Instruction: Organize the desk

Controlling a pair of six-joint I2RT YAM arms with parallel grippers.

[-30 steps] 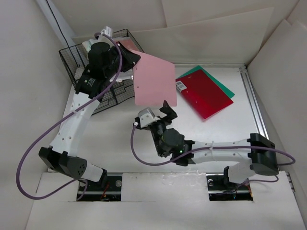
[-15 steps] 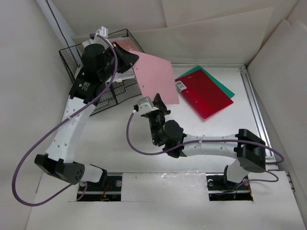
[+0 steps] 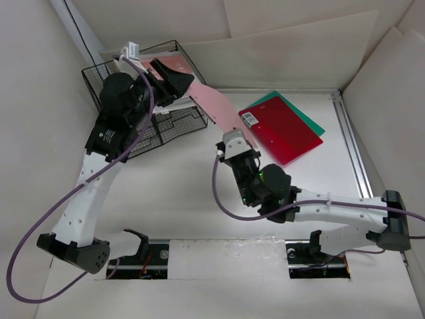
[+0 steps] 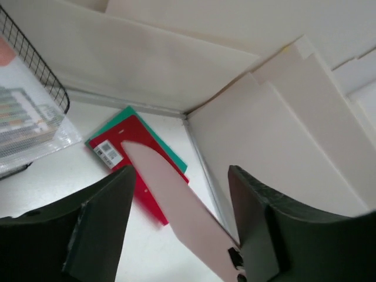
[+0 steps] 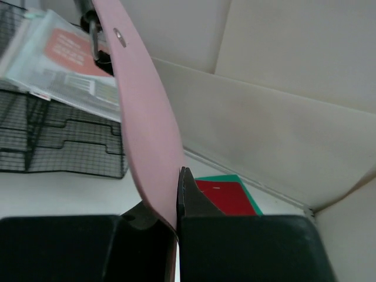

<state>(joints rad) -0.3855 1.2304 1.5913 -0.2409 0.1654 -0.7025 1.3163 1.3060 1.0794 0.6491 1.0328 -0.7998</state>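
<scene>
1. Desk (image 3: 172, 193) – white tabletop, fills the whole floor of the top view; metal rail along its right edge. Both arm bases at the near edge.

2. Wire basket (image 3: 169, 123) – black mesh tray, far-left corner of desk. Holds a clear-sleeved printed sheet w/ orange panel (image 5: 64, 59). Position unchanged vs. a sec ago.

3. Red folder (image 3: 282, 129) – flat on desk, right of centre, barcode label at its far-left corner. Lies on top of a green folder (image 3: 312, 123), only edges showing. Neither has moved.

4. Pink folder (image 3: 219, 109) – off the desk, spans between the two grippers. A sec ago it faced the top cam flat, held at its far-left corner by left arm only; now it is turned near edge-on and slopes down toward the right arm.

5. Right gripper (image 5: 178, 200) – was wide open below the sheet, has since come up and closed; jaws now pinched on pink folder's lower edge, per right wrist view.

6. Left gripper (image 4: 176, 235) – was clamped on the sheet; jaws now abt half apart, pink folder running between the fingers, grip released or releasing.

Status: handover left→right appears made. Judgement: right arm now carries the sheet; likely next is stacking w/ red/green pile or filing in basket. Risk: sheet is floppy, single-edge pinch, may sag or swing once left lets go fully.
</scene>
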